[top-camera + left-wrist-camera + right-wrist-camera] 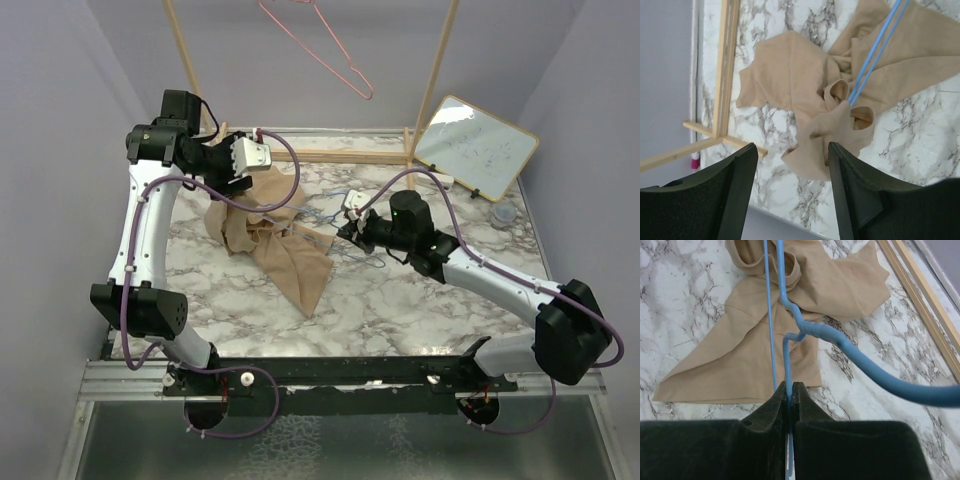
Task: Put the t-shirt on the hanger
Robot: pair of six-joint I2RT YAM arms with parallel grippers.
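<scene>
The right claw was clamped shut on the light-blue hanger near its twisted neck, the wires running straight ahead of its jaws into a fold of the tan t-shirt crumpled on the table beyond. The left claw hung open over that fold. Threading looked barely begun; next, I judged, the left must pinch the cloth and draw it along the wire

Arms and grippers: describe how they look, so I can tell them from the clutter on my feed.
The left arm and right arm match: white tubular links, black blocky joints, and a purple cable looped along each. The left gripper and right gripper have matte black, wedge-shaped fingers; the gripper bodies are black. No markings or sleeves show.
</scene>
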